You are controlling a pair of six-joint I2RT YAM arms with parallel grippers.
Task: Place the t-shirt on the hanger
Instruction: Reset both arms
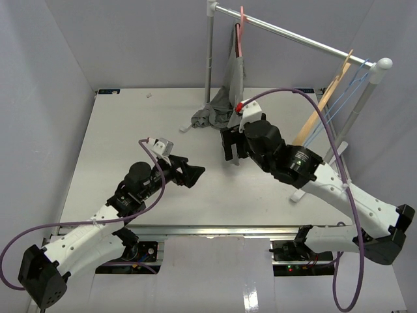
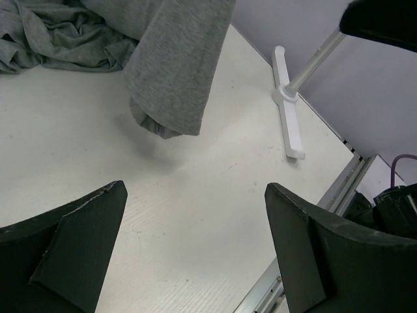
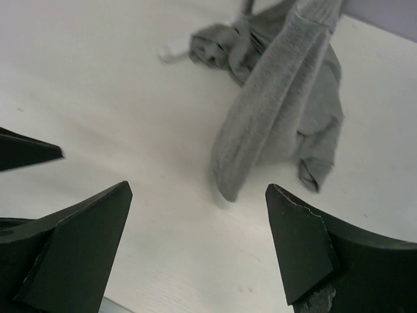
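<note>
The grey t-shirt (image 1: pixel 231 85) hangs in a narrow bunch from the pink hanger (image 1: pixel 242 32), which is hooked on the rail at the back. The shirt's lower part lies crumpled on the table. One loose fold hangs down in the left wrist view (image 2: pixel 176 65) and in the right wrist view (image 3: pixel 280 111). My left gripper (image 1: pixel 192 173) is open and empty over bare table, in front of and to the left of the shirt (image 2: pixel 195 189). My right gripper (image 1: pixel 229 153) is open and empty just in front of the shirt (image 3: pixel 199 188).
A white garment rack stands at the back, with a metal rail (image 1: pixel 293 34), a left post (image 1: pixel 210 52) and a foot (image 2: pixel 287 104) on the table. A tan wooden hanger (image 1: pixel 322 111) and a blue wire hanger (image 1: pixel 345 91) hang at its right end.
</note>
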